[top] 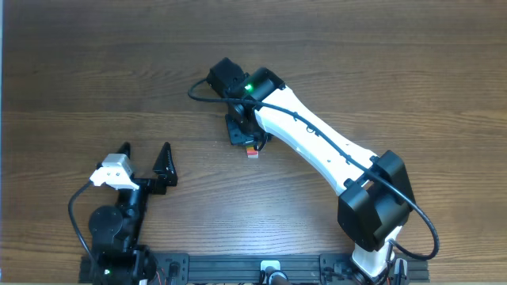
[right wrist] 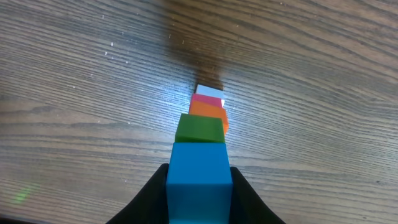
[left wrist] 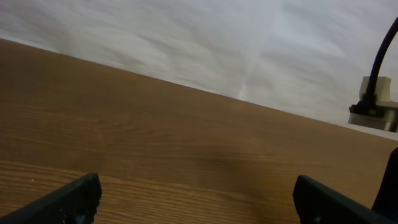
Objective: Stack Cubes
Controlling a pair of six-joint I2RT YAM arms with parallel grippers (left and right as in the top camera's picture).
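Note:
A tower of cubes stands on the wooden table (right wrist: 74, 74). Looking down it in the right wrist view, a blue cube (right wrist: 199, 163) is on top, then green (right wrist: 199, 129), orange (right wrist: 208, 111), pink (right wrist: 208, 99) and white (right wrist: 209, 91). My right gripper (right wrist: 199, 186) is shut on the blue cube, with a finger against each of its sides. From above, the right gripper (top: 244, 127) covers most of the tower, whose lower cubes (top: 253, 150) peek out beneath it. My left gripper (top: 146, 153) rests open near the left arm's base, far from the tower, with nothing between its fingers (left wrist: 74, 199).
Bare wood surrounds the tower on all sides. The right arm (top: 317, 142) slants across the table's middle from the lower right. A white wall (left wrist: 249, 43) rises beyond the table's far edge in the left wrist view.

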